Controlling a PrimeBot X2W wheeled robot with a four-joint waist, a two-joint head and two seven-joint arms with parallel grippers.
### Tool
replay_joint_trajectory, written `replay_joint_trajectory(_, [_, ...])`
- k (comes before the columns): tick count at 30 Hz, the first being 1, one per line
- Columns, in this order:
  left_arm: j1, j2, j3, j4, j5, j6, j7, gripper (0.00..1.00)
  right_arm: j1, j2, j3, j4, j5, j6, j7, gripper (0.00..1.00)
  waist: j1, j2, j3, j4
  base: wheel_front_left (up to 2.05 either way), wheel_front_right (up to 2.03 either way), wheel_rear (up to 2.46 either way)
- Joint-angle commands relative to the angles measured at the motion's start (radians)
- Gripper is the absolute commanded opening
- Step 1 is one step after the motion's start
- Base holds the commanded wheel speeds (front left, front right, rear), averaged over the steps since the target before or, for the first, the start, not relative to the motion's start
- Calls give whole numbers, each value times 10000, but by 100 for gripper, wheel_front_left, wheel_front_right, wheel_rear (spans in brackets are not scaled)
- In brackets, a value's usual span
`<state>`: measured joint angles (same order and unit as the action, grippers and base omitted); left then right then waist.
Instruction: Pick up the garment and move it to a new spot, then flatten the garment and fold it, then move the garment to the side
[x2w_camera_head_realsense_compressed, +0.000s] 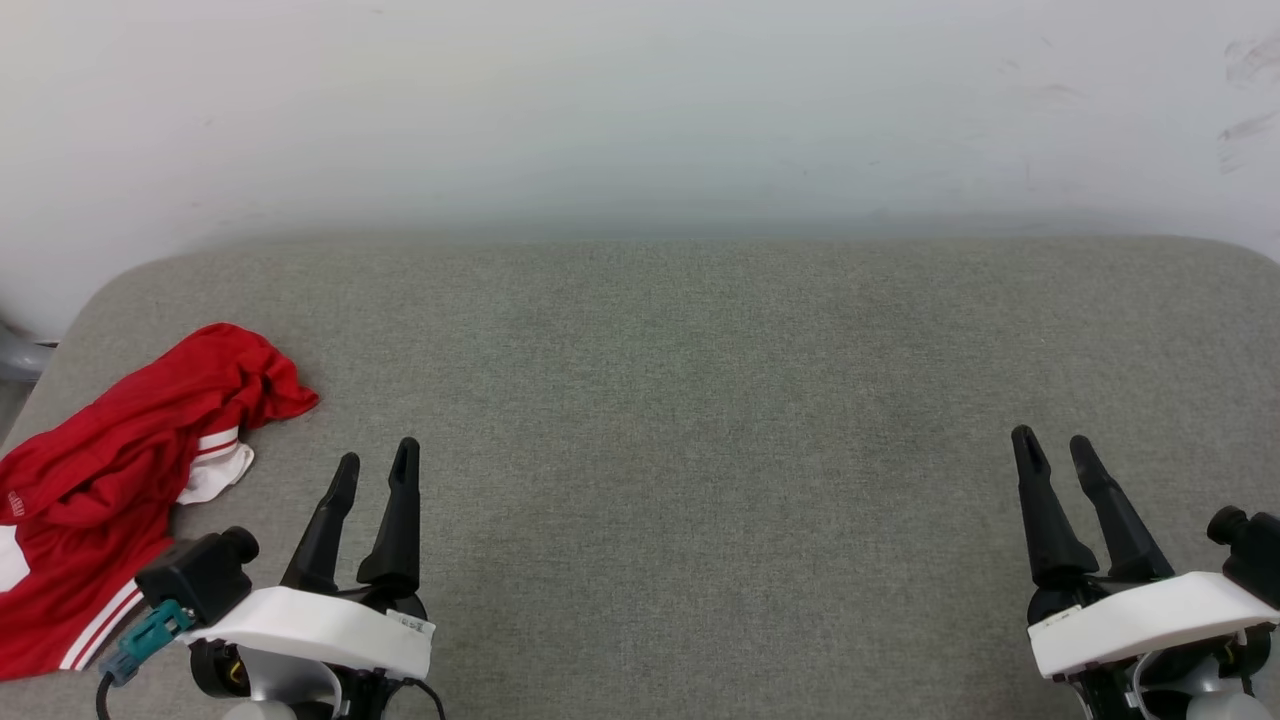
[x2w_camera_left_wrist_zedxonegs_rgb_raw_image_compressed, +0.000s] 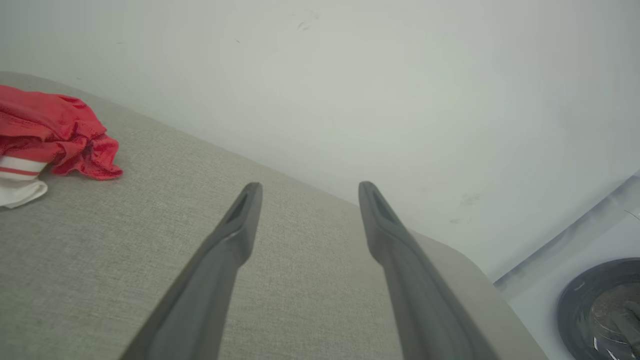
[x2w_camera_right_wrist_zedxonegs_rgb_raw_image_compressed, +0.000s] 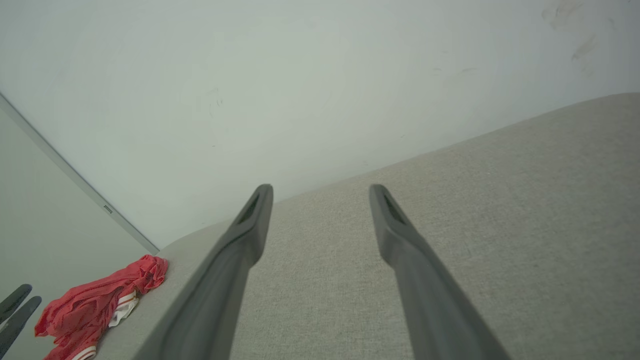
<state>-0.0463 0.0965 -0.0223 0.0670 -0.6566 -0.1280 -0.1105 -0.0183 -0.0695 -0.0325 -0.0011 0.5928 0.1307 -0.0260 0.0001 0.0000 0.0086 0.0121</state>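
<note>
The garment (x2w_camera_head_realsense_compressed: 110, 470) is a crumpled red shirt with white, red-striped sleeve trim, lying at the left edge of the grey cushioned surface (x2w_camera_head_realsense_compressed: 700, 400). It also appears at the left in the left wrist view (x2w_camera_left_wrist_zedxonegs_rgb_raw_image_compressed: 50, 135) and at the lower left in the right wrist view (x2w_camera_right_wrist_zedxonegs_rgb_raw_image_compressed: 100, 300). My left gripper (x2w_camera_head_realsense_compressed: 377, 464) hovers just right of the garment, open, with nothing between its fingers (x2w_camera_left_wrist_zedxonegs_rgb_raw_image_compressed: 240, 225). Far off at the right, my right gripper (x2w_camera_head_realsense_compressed: 1053, 444) is open and empty too, fingers (x2w_camera_right_wrist_zedxonegs_rgb_raw_image_compressed: 390, 220) over bare fabric.
A pale wall (x2w_camera_head_realsense_compressed: 640, 110) runs behind the surface. The surface has rounded corners and drops off at left and right. A washing machine drum (x2w_camera_left_wrist_zedxonegs_rgb_raw_image_compressed: 600, 305) shows beyond the surface's corner in the left wrist view. The other arm's fingertips (x2w_camera_right_wrist_zedxonegs_rgb_raw_image_compressed: 15, 310) peek in at the right wrist view's lower left.
</note>
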Motion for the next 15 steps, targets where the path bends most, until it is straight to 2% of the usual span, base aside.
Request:
replay_joint_trajectory(1, [-1,130,-34,-148,439,24,-125,100,30,-81,9,-218,-470,0,-12,100,-1,0,-1,6,0,0,0])
replay_joint_trajectory(15, [81,500,-356,-67,2212,357,-474,100,213,-66,-55,-500,-2435,0,19,100,-1,0,23,6,0,0,0])
